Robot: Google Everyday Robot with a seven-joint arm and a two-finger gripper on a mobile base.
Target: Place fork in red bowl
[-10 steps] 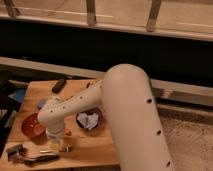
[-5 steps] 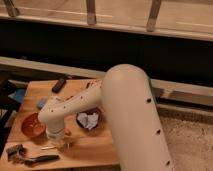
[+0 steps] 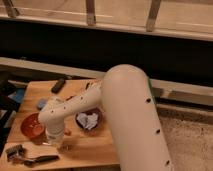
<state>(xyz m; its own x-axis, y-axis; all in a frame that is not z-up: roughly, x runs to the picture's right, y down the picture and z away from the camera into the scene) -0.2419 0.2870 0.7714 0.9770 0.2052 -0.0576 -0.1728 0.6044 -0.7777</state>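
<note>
Wooden table (image 3: 86,148), speckled floor (image 3: 187,137), dark wall (image 3: 125,52)

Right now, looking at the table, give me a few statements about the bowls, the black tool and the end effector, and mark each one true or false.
1. The red bowl sits toward the left side of the wooden table. True.
2. The end effector hangs above the dark purple bowl. False: it is low over the table just right of the red bowl, to the left of the purple one.
3. The dark purple bowl holds something white and crumpled. True.
4. The black-handled tool lies inside the red bowl. False: it lies on the table by the front left corner.
</note>
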